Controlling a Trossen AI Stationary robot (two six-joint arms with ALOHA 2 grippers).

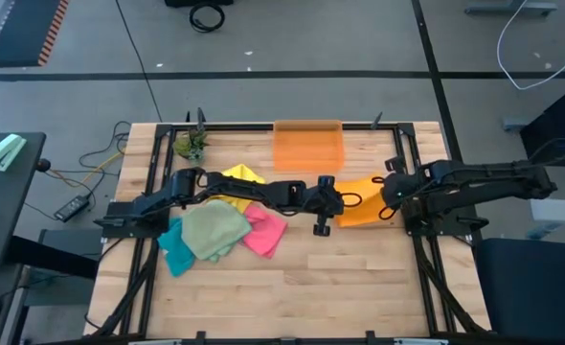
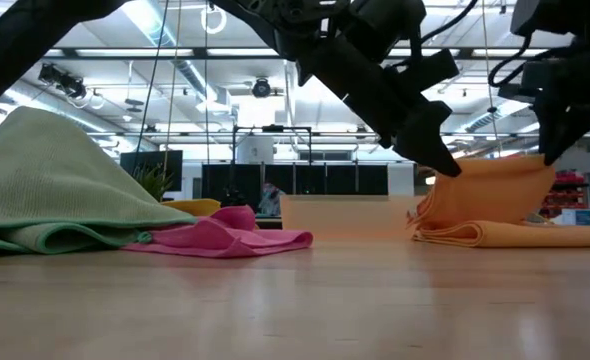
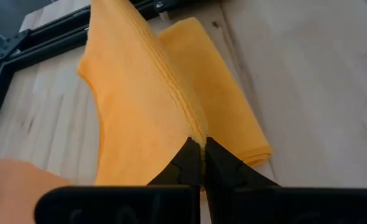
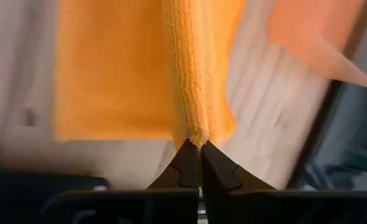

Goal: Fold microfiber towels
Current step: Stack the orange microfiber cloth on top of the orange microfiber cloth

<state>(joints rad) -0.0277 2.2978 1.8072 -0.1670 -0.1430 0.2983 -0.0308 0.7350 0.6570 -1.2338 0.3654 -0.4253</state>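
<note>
An orange microfiber towel (image 1: 364, 203) lies right of the table's middle, its lower part (image 2: 515, 236) flat on the wood and its upper edge raised. My left gripper (image 1: 338, 203) is shut on the left end of that edge. My right gripper (image 1: 389, 196) is shut on the right end. At the table's left a sage green towel (image 1: 214, 230), a pink one (image 1: 266, 231), a teal one (image 1: 175, 253) and a yellow one (image 1: 240, 176) lie in a loose heap. My left gripper pinches the left end of the towel's raised edge (image 3: 195, 132) between its two fingertips, slanting down from the table's left. The edge runs away from the fingers as a ridge, and the cloth below it hangs to the table. My right gripper pinches the right end of the same raised edge (image 4: 195, 127) between its fingertips, pointing steeply down from the table's right. The hemmed edge runs straight away from the fingers. The cloth drops from it to the folded part on the wood.
A translucent orange bin (image 1: 308, 146) stands at the far edge, just behind the orange towel. A small green plant (image 1: 191, 145) sits at the far left corner. Bare wood (image 1: 292, 297) stretches across the near half of the table.
</note>
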